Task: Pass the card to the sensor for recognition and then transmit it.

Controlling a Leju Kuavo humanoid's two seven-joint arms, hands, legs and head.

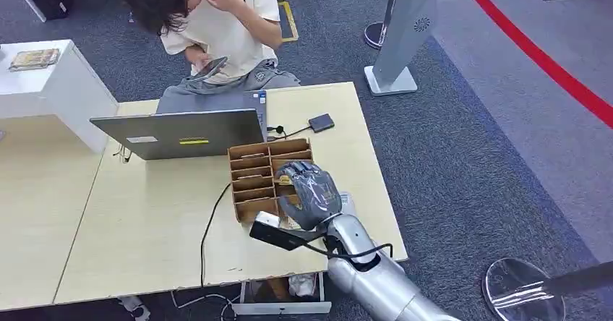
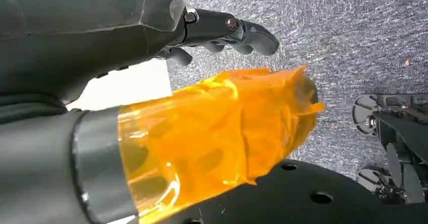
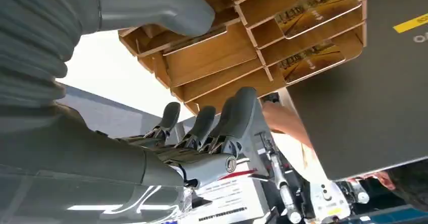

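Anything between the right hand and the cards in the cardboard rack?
Nothing visible. The right hand is over the cardboard rack, thumb and fingers straddling its slots. Cards sit in open slots; the laptop stands behind the rack, off the path.

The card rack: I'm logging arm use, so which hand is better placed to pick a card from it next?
The right hand: it hovers over the cardboard rack, fingers apart, beside the slots holding cards. The left hand hangs over the carpet, away from the table.
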